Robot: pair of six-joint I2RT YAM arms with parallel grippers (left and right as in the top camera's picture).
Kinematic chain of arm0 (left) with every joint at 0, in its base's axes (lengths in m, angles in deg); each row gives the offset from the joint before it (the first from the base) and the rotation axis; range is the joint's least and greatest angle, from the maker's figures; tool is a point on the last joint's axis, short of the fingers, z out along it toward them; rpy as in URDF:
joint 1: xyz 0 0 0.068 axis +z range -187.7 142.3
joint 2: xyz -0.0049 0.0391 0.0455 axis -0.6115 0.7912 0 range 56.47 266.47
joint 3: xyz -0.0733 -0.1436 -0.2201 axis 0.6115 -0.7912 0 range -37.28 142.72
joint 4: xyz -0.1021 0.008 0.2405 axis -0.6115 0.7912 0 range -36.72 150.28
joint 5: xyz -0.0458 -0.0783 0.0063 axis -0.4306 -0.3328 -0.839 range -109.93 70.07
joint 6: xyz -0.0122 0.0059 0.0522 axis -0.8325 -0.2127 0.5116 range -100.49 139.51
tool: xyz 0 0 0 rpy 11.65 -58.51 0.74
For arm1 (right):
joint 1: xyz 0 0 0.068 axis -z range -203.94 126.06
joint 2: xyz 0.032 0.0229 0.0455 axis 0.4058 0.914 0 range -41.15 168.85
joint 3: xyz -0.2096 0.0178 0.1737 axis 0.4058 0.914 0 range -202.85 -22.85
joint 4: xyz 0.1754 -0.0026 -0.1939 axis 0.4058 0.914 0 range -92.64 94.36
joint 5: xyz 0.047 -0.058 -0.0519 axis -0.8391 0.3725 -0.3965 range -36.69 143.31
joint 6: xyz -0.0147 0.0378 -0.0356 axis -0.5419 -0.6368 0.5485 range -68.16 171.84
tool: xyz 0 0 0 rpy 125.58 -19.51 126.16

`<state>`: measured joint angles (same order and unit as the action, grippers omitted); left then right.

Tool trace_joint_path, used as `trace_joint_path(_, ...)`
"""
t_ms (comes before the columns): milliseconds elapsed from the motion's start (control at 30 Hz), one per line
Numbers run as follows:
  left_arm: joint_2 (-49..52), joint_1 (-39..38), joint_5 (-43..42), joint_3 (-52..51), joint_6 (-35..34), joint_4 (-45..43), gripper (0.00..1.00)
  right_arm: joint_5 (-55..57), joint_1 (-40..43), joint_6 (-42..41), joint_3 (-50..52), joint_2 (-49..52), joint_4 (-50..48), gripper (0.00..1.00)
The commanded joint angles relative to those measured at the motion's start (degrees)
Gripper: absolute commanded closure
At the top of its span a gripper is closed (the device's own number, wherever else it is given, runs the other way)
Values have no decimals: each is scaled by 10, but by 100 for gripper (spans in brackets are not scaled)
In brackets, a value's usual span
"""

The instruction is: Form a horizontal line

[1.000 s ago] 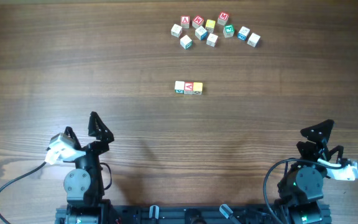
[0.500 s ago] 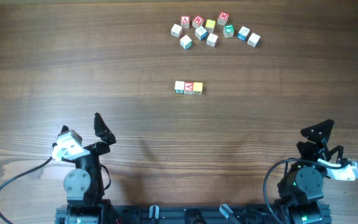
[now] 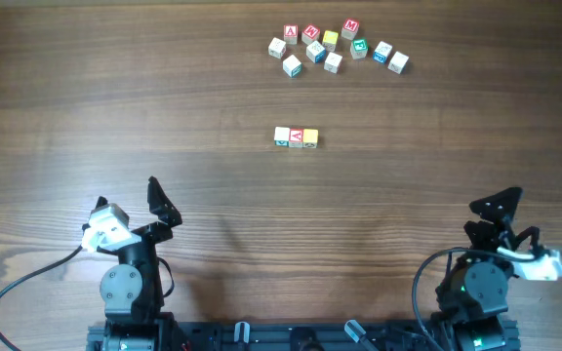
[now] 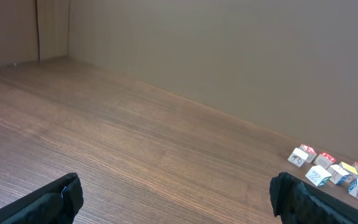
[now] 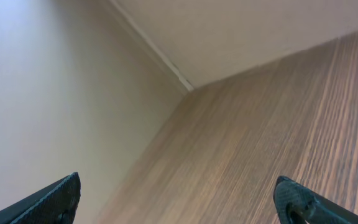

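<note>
Line (image 3: 297, 136) of three letter cubes lies on the table (image 3: 66, 107) well ahead of both grippers, off to the right of the left one and off to the left of the right one.

Nearest the base, the left gripper (image 4: 176, 180) is released. Its wrist view shows two dark fingertips (image 4: 61, 196) spread wide at the bottom corners, with bare wood between them and nothing held. The right gripper (image 5: 178, 180) is released too, its fingertips (image 5: 58, 199) far apart and empty. Its camera is tilted up toward the table's far corner and a pale wall (image 5: 55, 81). From overhead both grippers sit pulled back close to their bases, well apart from each other and from every cube.

Farther out, the line runs left to right. The pale cube with green marks (image 3: 282, 136) is on the left gripper's side, the red-letter cube (image 3: 297, 136) is in the middle, and the yellow cube (image 3: 310, 137) is on the right gripper's side. The three cubes sit side by side, touching or nearly so.

Farthest from the grippers, beyond the line and a little toward the right gripper's side, a loose pile of other letter cubes (image 3: 335, 47) lies near the table's far edge. The left wrist camera catches part of it at its lower right.
</note>
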<state>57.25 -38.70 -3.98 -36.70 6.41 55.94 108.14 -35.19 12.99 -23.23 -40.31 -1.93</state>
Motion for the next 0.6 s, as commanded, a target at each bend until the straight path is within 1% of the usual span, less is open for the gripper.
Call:
trace_joint_path(0,-4,4,-5,-3,11,1,0,-123,1,252,1,-3,-18,0)
trace_joint_path(33,-4,4,-5,-3,11,1,0,-179,1,327,1,-3,-22,0)
trace_joint_path(100,-4,4,-5,-3,11,1,0,-282,1,450,1,-3,-27,0)
trace_joint_path(133,-4,4,-5,-3,11,1,0,-318,1,492,1,-3,-27,0)
trace_joint_path(167,-4,4,-5,-3,11,1,0,-329,1,508,1,-3,-27,0)
trace_joint_path(233,-4,4,-5,-3,11,1,0,-329,1,506,1,-3,-27,0)
trace_joint_path(300,-4,4,-5,-3,11,1,0,-333,1,475,1,-3,-26,0)
trace_joint_path(333,-4,4,-5,-3,11,1,0,-349,1,451,1,-3,-26,0)
trace_joint_path(367,-4,4,-5,-3,11,1,0,-370,1,445,1,-3,-26,0)
trace_joint_path(467,-4,4,-5,-3,11,1,0,-496,1,448,1,-3,-17,0)
trace_joint_path(567,-4,4,-5,-2,11,1,0,-508,1,449,1,-3,-16,0)
